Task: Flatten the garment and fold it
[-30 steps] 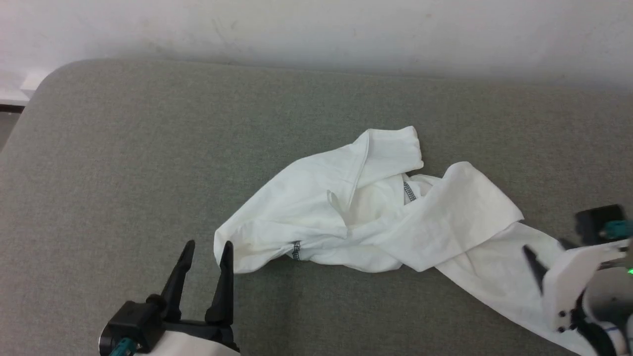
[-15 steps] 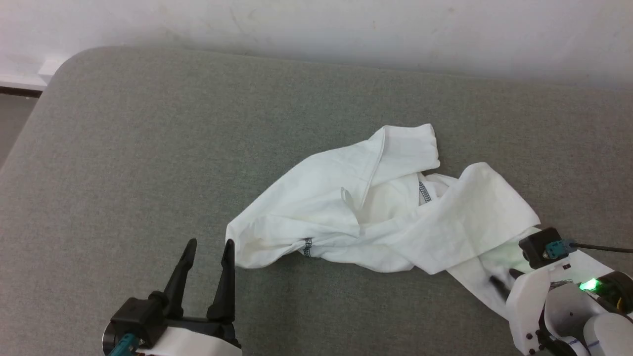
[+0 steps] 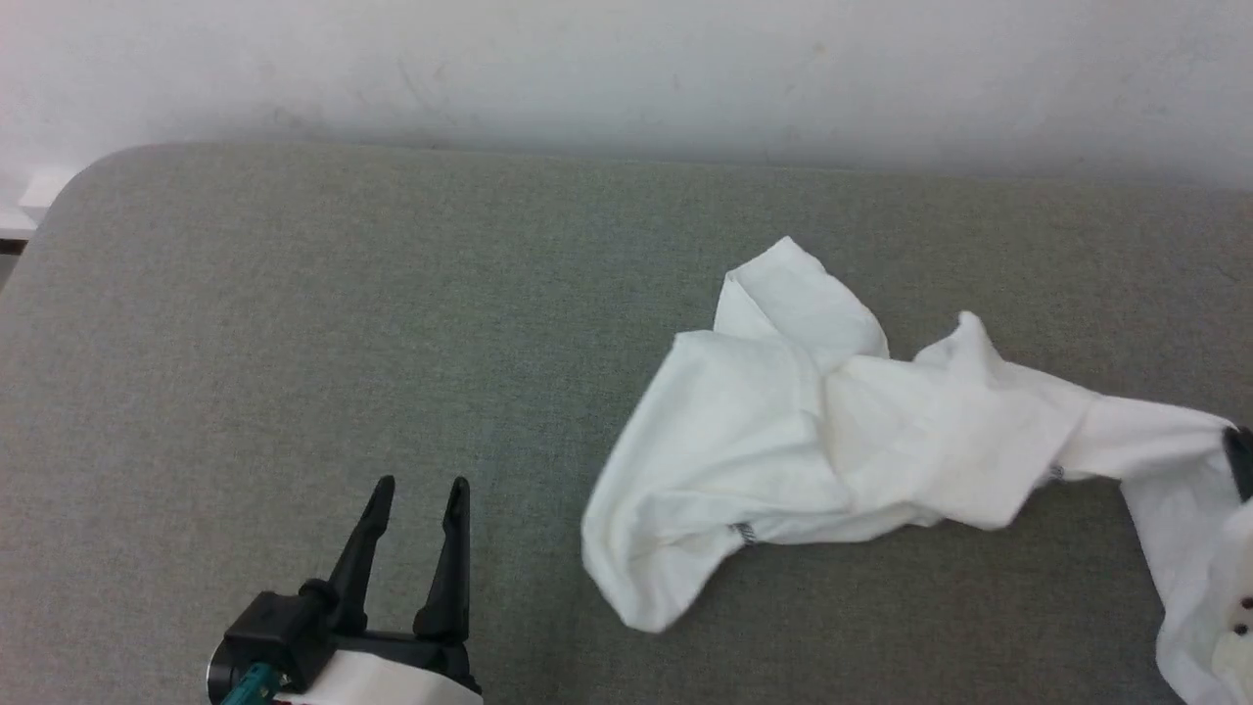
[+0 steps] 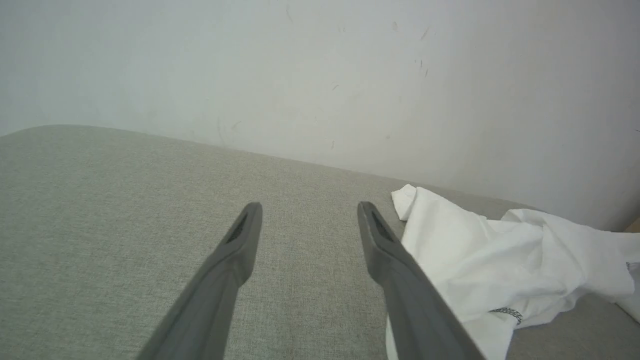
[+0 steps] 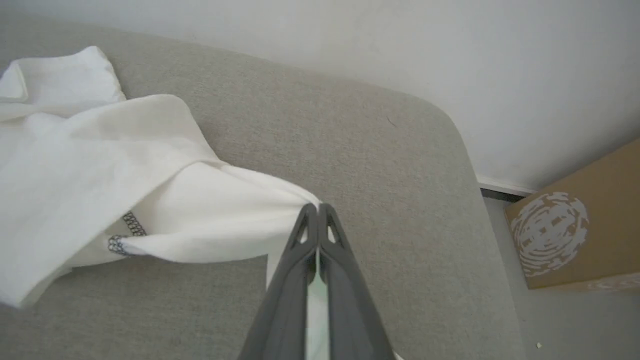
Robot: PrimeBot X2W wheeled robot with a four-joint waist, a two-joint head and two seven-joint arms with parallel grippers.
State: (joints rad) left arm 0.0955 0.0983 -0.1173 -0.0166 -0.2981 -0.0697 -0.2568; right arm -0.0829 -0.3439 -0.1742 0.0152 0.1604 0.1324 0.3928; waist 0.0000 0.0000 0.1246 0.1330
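The garment (image 3: 803, 441) is a white, thin, crumpled shirt on the grey cushioned surface (image 3: 294, 343), stretched toward the right edge of the head view. A zigzag-stitched seam (image 5: 125, 232) shows on it. My right gripper (image 5: 317, 209) is shut on one pulled-out end of the garment (image 5: 150, 200), which is drawn taut up off the surface. My left gripper (image 3: 419, 487) stands open with nothing between its fingers, low at the front left and well left of the cloth. In the left wrist view my left gripper (image 4: 309, 207) has the garment (image 4: 475, 250) just beyond its right finger.
A pale wall (image 3: 626, 69) runs along the back of the surface. The surface's rounded right corner (image 5: 450, 125) drops to the floor, where a brown cardboard box (image 5: 575, 230) stands. The left half of the surface is bare grey fabric.
My right gripper has shut on the garment's end and drawn it up and right. The whole cloth has slid right and bunched. The left gripper has stayed open in place.
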